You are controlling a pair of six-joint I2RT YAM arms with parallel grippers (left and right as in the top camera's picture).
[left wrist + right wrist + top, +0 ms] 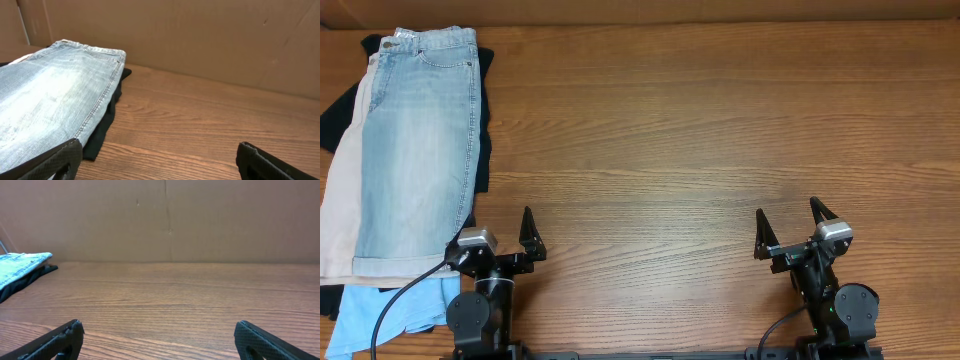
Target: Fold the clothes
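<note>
The light-wash denim shorts (420,140) lie folded lengthwise on top of a pile at the table's far left, waistband toward the back wall, cuffed hem near the front. They also show in the left wrist view (50,95) and far left in the right wrist view (20,262). My left gripper (490,240) is open and empty at the front edge, just right of the shorts' hem. My right gripper (788,228) is open and empty at the front right, far from the shorts.
Under the denim lie beige shorts (340,200), a black garment (480,120) and a sky-blue garment (380,305) at the front left. A cardboard wall (165,220) closes the back. Bare wood tabletop (700,150) spans the middle and right.
</note>
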